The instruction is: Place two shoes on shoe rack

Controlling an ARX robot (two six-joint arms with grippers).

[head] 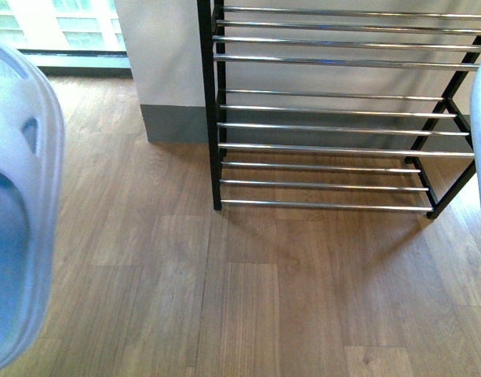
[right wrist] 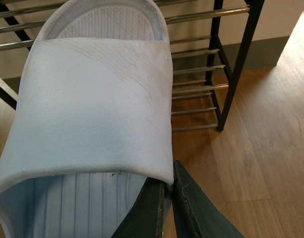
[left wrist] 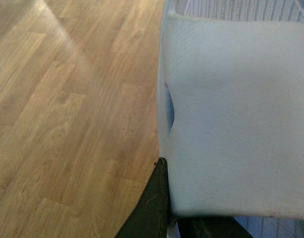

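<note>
Gripping one pale blue slide sandal point(right wrist: 92, 119) in my right gripper point(right wrist: 166, 198) and another point(left wrist: 236, 114) in my left gripper point(left wrist: 169, 198), I see the shoe rack point(head: 334, 110) at twelve o'clock.

Pale blue foam slide sandal point(right wrist: 92, 114), ribbed footbed; second pale blue slide point(left wrist: 236, 114). Black-framed rack with chrome bars point(head: 326, 110). Brown wood-grain plank floor point(head: 248, 298). Dark grey skirting strip point(head: 173, 123).
</note>
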